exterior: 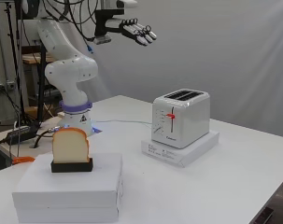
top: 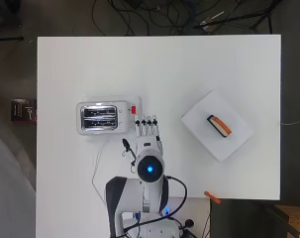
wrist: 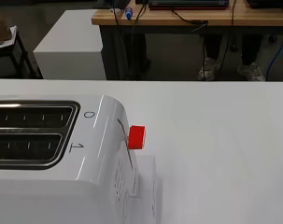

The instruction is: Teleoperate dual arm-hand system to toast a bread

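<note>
A white two-slot toaster [top: 103, 117] [exterior: 180, 117] [wrist: 52, 154] stands on a flat white box [exterior: 180, 148], left of the table's middle, with both slots empty. Its red lever [top: 133, 109] [exterior: 170, 115] [wrist: 136, 137] sits near the top of its track. A slice of bread [exterior: 70, 145] [top: 219, 125] stands upright in a black holder [exterior: 71, 165] on a white box [top: 217, 125] [exterior: 68, 187] at the right. My hand [top: 147, 128] [exterior: 137, 31] hovers high above the table, just right of the toaster's lever end, fingers straight, holding nothing.
A white cable [top: 97, 168] runs from the toaster toward the arm's base. A small orange object [top: 212, 197] lies at the table's near edge. The table's far third [top: 159, 64] is bare white surface.
</note>
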You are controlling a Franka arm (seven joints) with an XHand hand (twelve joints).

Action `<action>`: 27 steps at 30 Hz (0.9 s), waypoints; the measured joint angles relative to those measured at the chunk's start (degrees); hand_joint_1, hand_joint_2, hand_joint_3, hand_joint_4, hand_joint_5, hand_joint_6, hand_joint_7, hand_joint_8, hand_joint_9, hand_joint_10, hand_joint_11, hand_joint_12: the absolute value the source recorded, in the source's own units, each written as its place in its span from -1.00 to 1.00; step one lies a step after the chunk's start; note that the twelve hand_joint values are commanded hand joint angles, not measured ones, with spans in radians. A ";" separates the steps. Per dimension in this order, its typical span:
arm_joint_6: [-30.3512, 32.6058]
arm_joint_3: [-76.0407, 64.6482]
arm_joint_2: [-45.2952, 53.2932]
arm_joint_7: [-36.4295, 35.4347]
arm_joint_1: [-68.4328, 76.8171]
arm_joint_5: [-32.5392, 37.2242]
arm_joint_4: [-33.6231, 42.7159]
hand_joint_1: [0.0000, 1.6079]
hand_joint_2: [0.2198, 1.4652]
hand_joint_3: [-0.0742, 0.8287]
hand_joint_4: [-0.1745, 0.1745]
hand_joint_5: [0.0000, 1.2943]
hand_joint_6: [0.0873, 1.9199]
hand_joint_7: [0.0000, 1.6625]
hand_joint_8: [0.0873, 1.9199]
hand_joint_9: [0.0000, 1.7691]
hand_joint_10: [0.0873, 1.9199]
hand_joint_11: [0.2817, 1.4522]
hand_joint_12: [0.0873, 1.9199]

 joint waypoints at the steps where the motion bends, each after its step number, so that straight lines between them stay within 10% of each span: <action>1: 0.73 -1.36 1.53 -1.85 0.10 0.38 0.75 -0.75 0.56 -0.83 -0.55 -0.62 -1.00 -0.56 -1.00 -0.46 -1.00 -0.80 -1.00; 9: 0.34 -8.40 9.95 -8.37 0.25 1.56 5.58 -0.89 0.57 -0.84 -0.61 -0.56 -1.00 -0.52 -1.00 -0.45 -1.00 -0.76 -1.00; 17: -4.90 -14.25 19.29 8.10 -1.53 -4.01 11.79 -1.00 0.32 -0.85 0.11 -0.59 -1.00 -0.61 -1.00 -0.47 -1.00 -0.67 -1.00; 27: -7.70 -20.56 39.34 7.77 -4.17 -4.25 24.07 -1.00 0.12 -0.85 0.48 -0.32 -1.00 -0.24 -1.00 -0.16 -1.00 -0.57 -1.00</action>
